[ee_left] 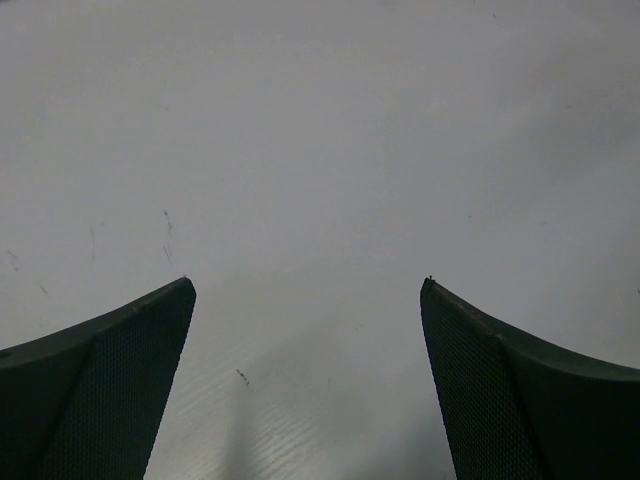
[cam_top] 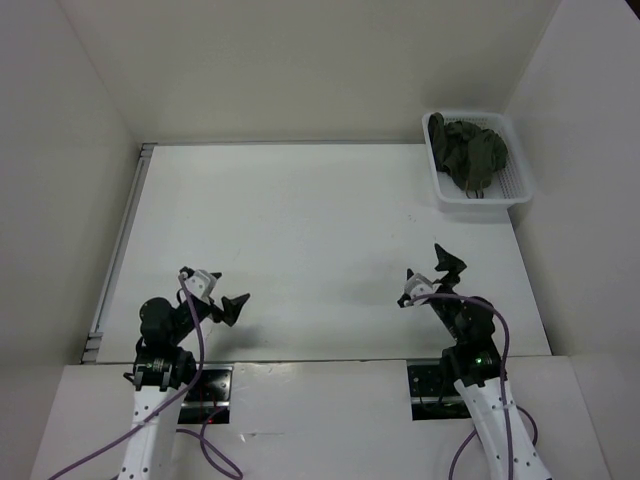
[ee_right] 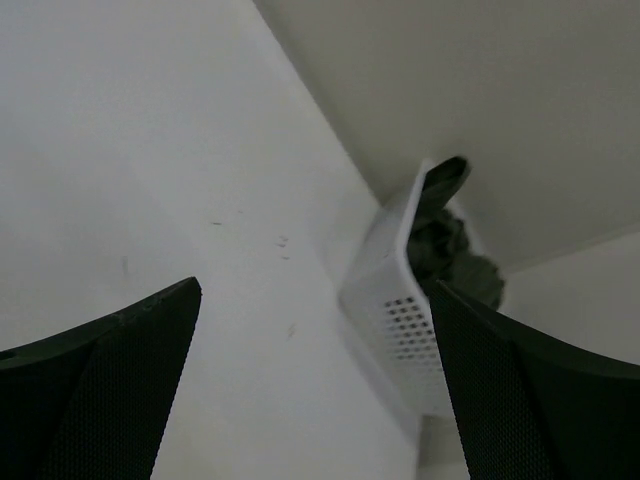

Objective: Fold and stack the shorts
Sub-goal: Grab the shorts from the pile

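The shorts are far from both hands. They lie in a white basket at the far right corner of the table. The right gripper is nearer to them but still well apart. The left gripper is at the near left, even farther off. Both grippers are wide open and hold nothing. The basket has little holes in its sides. The shorts are dark green, soft and scrunched up in a heap, with one bit poking up over the rim
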